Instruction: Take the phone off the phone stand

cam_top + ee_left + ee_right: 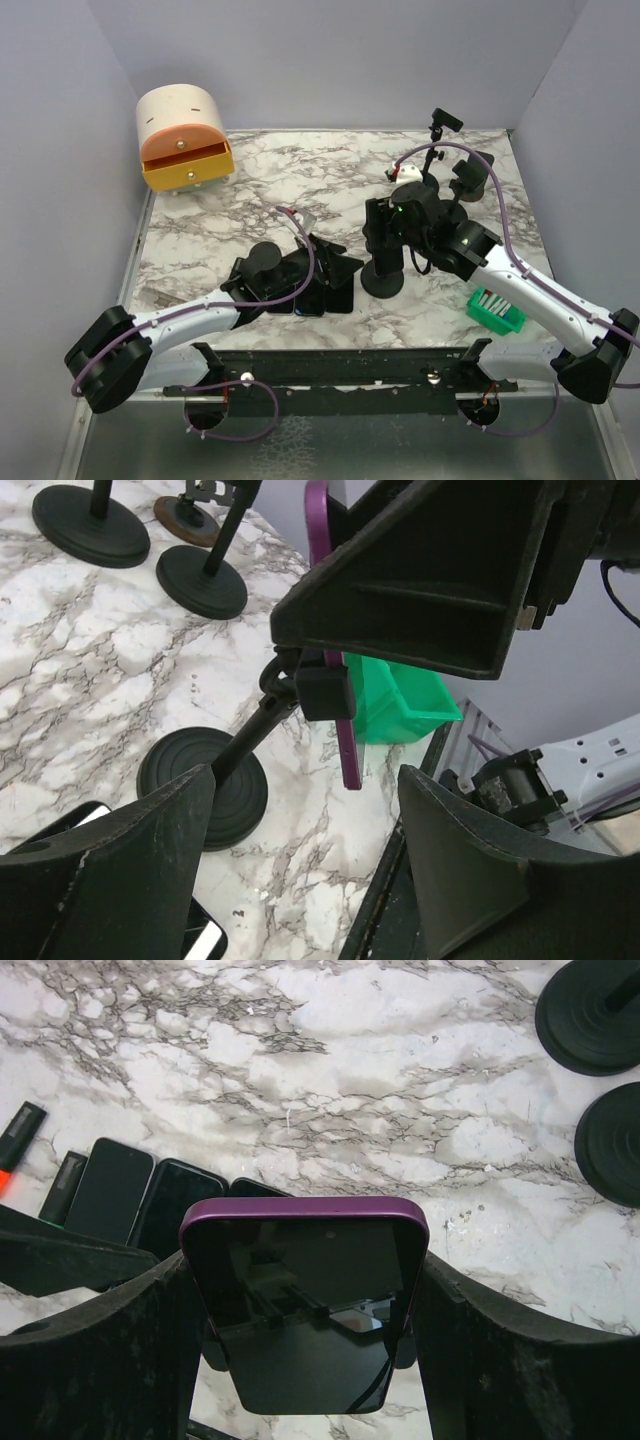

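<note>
1. Marble table (300,180): all the items below are carried on it.
2. Right arm (540,290): reached in from the near right corner to the table's centre. The right gripper (395,228) is set around the phone. In the right wrist view its fingers (100,1360) are closed against both long edges of the handset, with no gap visible.
3. Left arm (190,325): laid low across the near left. The left gripper (325,265) is spread wide and nothing is held between its fingers (110,880).
4. Beige cabinet (183,125): placed at the far left corner, with its yellow drawer (188,170) pulled out.
5. Phone stand (383,282): a round black base and slanted stem, just right of the left gripper.
6. Green bin (495,310): placed near the right arm's forearm.
7. Phone (305,1290): purple-edged with a dark screen. It is seated upright in the stand's clamp (325,690), above the table and between the right fingers.
8. Spare phones (110,1190): laid flat side by side, below the left gripper.
9. Spare stand bases (590,1015): two black discs, beyond the occupied stand.
10. Marker (18,1135): black and orange, beside the spare phones.
</note>
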`<state>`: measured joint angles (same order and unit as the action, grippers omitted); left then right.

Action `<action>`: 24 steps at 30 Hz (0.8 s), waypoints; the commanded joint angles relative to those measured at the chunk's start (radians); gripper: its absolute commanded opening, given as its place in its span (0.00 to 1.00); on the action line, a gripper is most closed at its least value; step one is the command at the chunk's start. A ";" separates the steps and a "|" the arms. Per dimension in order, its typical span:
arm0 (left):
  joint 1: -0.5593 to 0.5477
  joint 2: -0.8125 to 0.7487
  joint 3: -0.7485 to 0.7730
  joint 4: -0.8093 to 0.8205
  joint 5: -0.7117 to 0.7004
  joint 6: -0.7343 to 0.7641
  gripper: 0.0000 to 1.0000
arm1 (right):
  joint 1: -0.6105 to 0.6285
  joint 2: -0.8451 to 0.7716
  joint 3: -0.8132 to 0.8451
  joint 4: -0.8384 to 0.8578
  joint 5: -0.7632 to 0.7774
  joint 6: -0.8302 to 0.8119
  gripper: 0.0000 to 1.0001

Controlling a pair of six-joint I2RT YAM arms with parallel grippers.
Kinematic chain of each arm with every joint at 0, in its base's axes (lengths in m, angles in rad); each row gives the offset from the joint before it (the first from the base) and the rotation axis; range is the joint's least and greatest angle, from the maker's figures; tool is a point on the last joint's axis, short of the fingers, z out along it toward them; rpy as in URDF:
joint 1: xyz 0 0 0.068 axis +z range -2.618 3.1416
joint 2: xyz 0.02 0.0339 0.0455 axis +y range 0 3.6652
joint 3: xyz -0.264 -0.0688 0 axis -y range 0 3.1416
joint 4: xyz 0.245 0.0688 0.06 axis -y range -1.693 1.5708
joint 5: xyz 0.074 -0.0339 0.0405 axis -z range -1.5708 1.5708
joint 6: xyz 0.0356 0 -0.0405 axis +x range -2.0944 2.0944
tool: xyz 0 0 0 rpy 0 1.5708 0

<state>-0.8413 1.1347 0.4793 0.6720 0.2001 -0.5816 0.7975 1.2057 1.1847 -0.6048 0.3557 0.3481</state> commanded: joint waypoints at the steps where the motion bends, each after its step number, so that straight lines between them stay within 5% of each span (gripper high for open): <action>1: -0.034 0.074 0.064 0.096 -0.030 0.099 0.74 | 0.003 -0.001 -0.002 -0.006 0.036 0.036 0.00; 10: -0.084 0.131 0.111 0.127 -0.177 0.189 0.59 | 0.003 0.006 0.014 -0.040 0.046 0.055 0.00; 24: -0.145 0.202 0.177 0.097 -0.264 0.230 0.55 | 0.003 0.011 0.036 -0.047 0.031 0.066 0.00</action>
<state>-0.9802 1.3132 0.6197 0.7628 -0.0246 -0.3584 0.7975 1.2072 1.1938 -0.6239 0.3775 0.3847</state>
